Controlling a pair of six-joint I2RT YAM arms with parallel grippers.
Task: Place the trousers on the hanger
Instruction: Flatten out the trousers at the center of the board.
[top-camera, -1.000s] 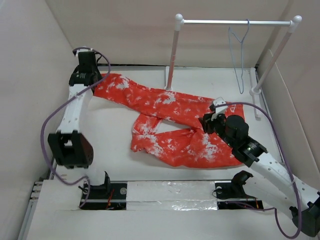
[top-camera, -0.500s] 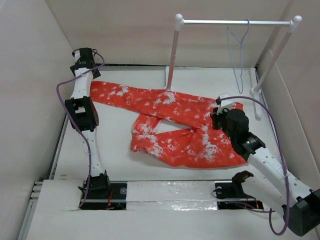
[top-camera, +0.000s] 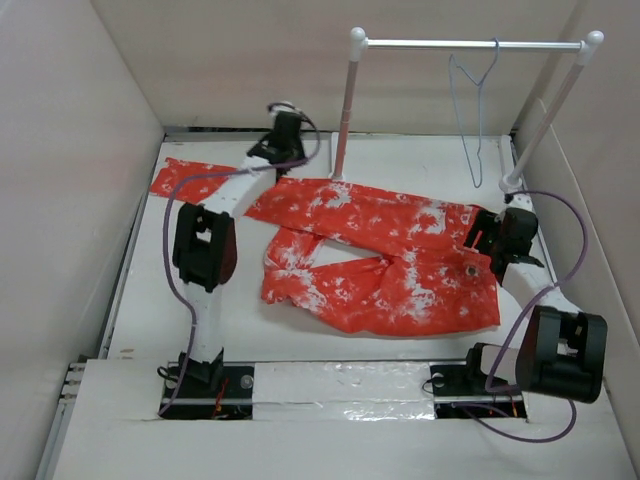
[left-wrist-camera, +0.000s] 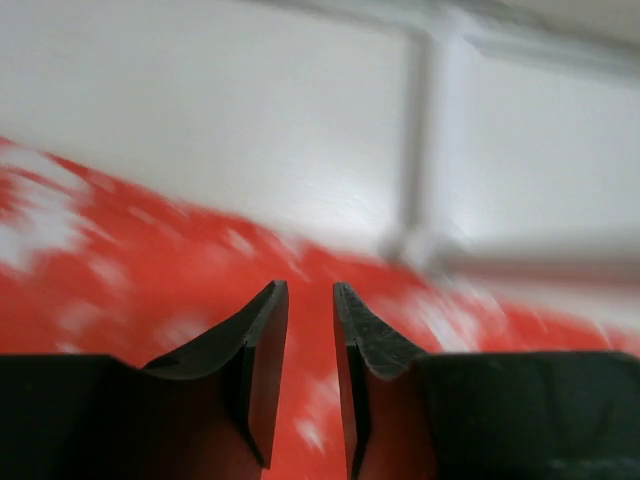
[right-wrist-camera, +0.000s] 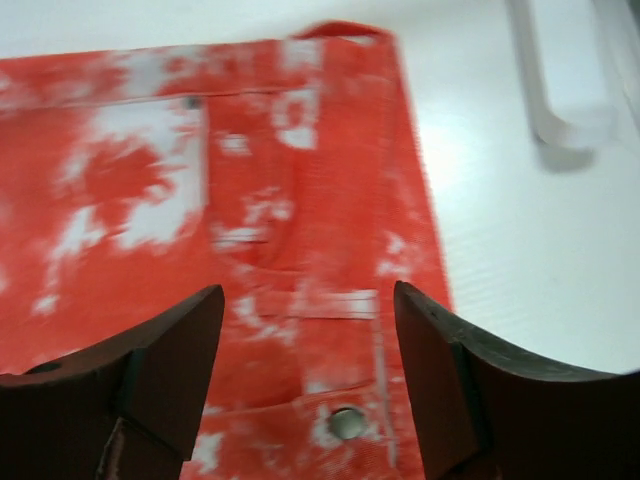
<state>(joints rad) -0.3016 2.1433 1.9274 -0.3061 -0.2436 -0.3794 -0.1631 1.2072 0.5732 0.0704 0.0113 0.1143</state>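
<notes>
Top external view: the trousers (top-camera: 375, 255) are spread flat on the table (top-camera: 250, 330), and the hanger (top-camera: 472, 110) is hung on the rack (top-camera: 470, 44). The left gripper (left-wrist-camera: 309, 385) is nearly closed over a trouser leg, pinching nothing. The right gripper (right-wrist-camera: 305, 390) is spread wide above the waistband.

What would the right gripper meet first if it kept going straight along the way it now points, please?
Most likely the trousers: the right gripper is open and aimed at their waistband, near the metal button. How far above the fabric it is remains unclear.
</notes>
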